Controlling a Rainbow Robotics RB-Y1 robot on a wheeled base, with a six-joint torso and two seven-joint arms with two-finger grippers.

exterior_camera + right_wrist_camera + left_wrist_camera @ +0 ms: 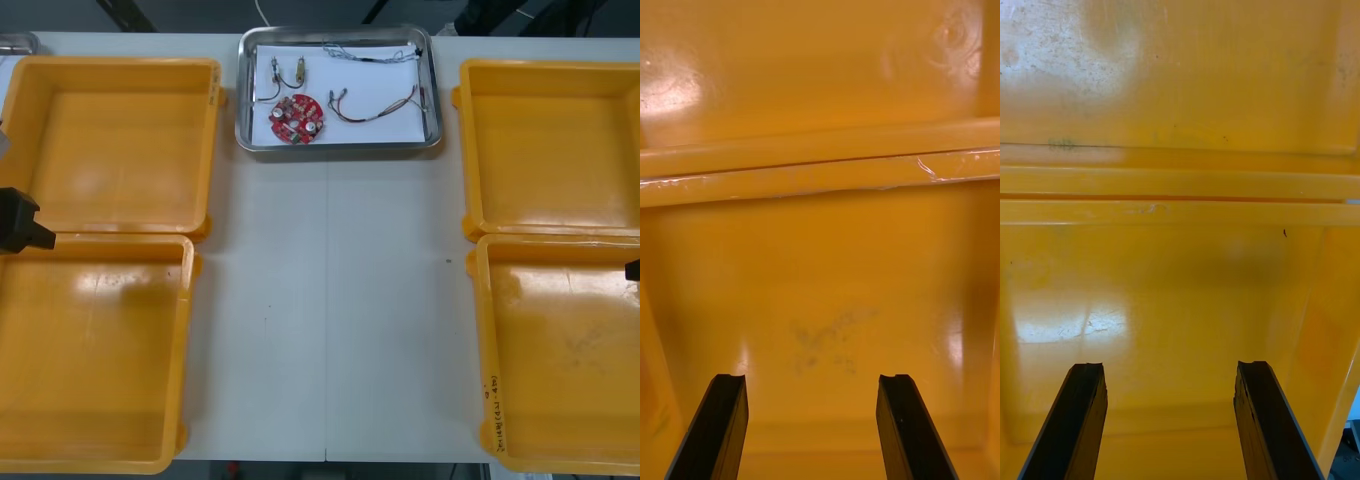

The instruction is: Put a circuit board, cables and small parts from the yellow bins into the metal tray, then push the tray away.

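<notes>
Ahead of left pincer [1169, 367] and right pincer [810, 379], both spread, metal tray [340, 148] sits at tabletop [330, 300] far edge; any push could drop it.

This is looking like an electronics workshop or lab, with an assembly bench in front of me. A plain light table [330, 330] is carrying four yellow bins [110, 130], two sitting at each side like parts stock. At the far edge between them, a metal tray [340, 147] is holding a round red board [296, 119] and thin cables [375, 108] on its white inside. One bin's rim is showing handwritten markings [492, 410].
</notes>
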